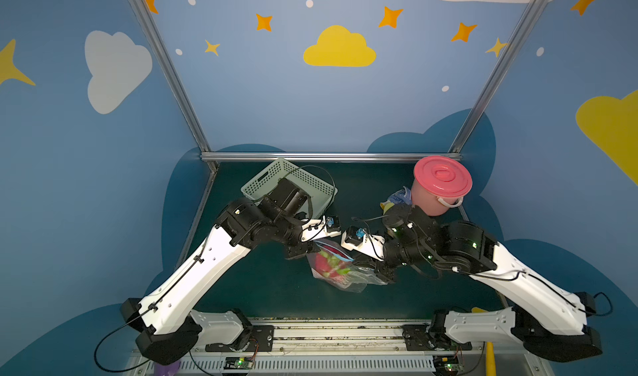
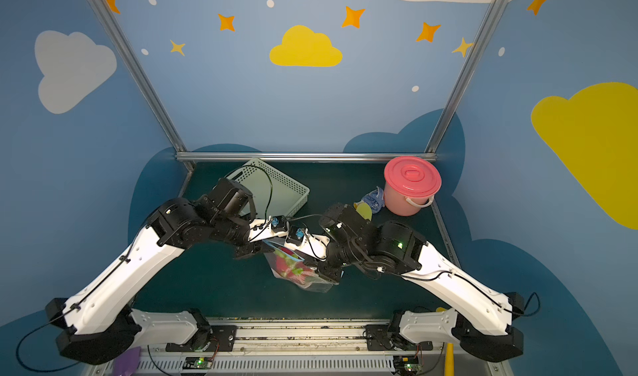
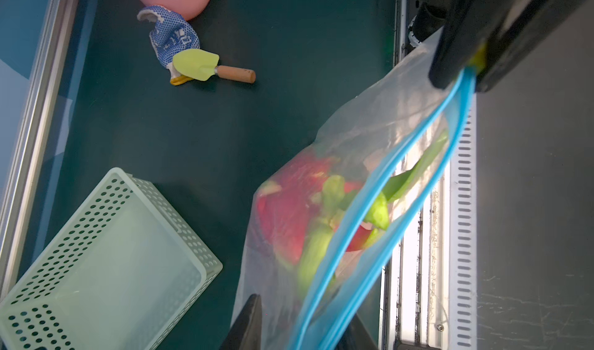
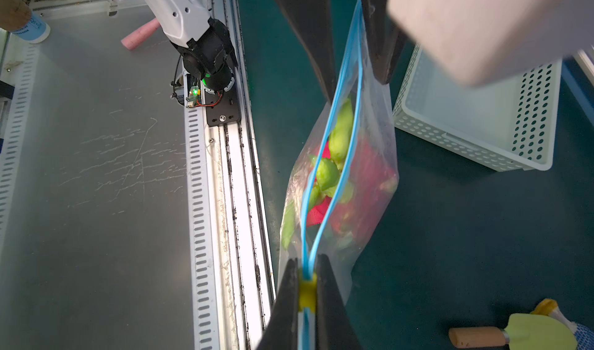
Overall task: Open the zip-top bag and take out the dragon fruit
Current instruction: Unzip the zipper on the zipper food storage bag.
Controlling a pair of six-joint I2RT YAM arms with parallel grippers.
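Observation:
The zip-top bag [image 1: 347,277] [image 2: 310,282] hangs between my two grippers above the dark green mat. Its blue zip strips [image 3: 379,210] [image 4: 345,159] are parted in the middle. The dragon fruit [image 1: 326,264] [image 2: 288,265] [image 3: 289,216] [image 4: 369,171], red with green scales, sits inside the bag. My right gripper [image 4: 307,287] [image 1: 378,270] [image 3: 466,64] is shut on the yellow tab at one end of the zip. At the other end my left gripper [image 3: 303,330] [image 4: 350,75] [image 1: 300,251] straddles the bag top, fingers apart on either side of the plastic.
A pale green perforated basket [image 1: 262,181] [image 3: 29,300] stands at the back left. A pink lidded bucket [image 1: 442,181] is at the back right. Beside it lie a blue dotted glove [image 3: 170,33] and a yellow trowel [image 3: 199,65]. A metal rail [image 4: 238,203] runs along the mat's front edge.

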